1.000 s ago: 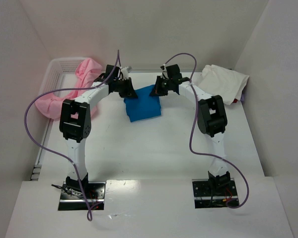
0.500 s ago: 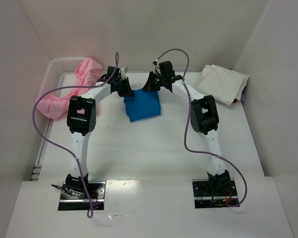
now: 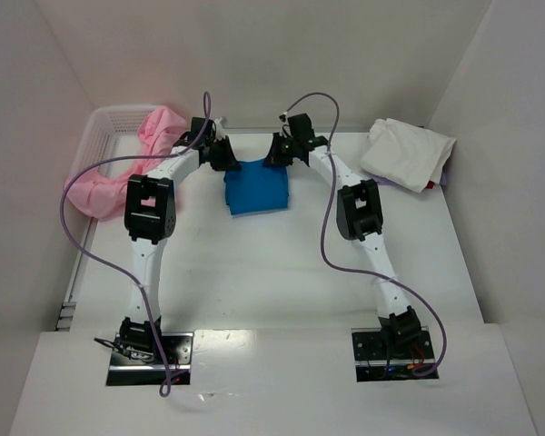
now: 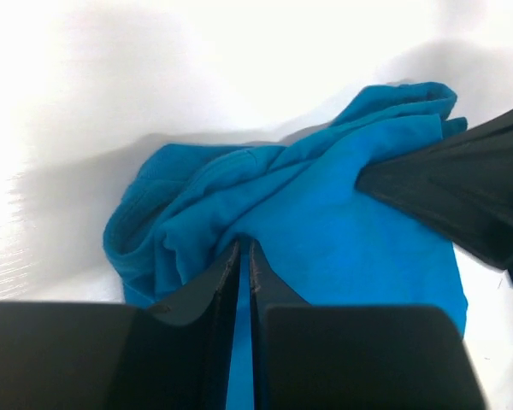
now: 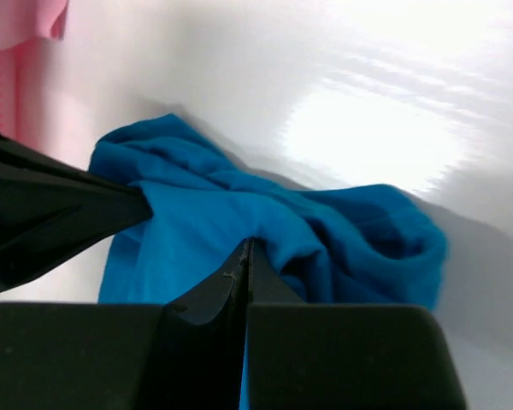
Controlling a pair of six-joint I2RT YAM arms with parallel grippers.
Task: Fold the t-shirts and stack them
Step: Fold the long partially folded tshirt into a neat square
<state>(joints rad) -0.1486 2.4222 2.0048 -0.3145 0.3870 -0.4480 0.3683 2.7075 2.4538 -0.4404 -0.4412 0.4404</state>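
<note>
Blue t-shirt (image 3: 256, 189) folded small, far centre of table (image 3: 282, 272). Left gripper (image 3: 225, 156) pinching its far-left edge, jaws near-closed. Right gripper (image 3: 277, 156) clenched on far-right edge. Step: finishing the fold. Next, my read: release 2 grippers, lift clear without dragging cloth, fetch pink t-shirt (image 3: 154, 132) at far left.

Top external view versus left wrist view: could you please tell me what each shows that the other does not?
Only the top view shows the pink shirts spilling from the basket and the cream shirt. Only the left wrist view shows the left gripper nipping a fold. Both show the blue shirt with the right gripper at its edge.
</note>
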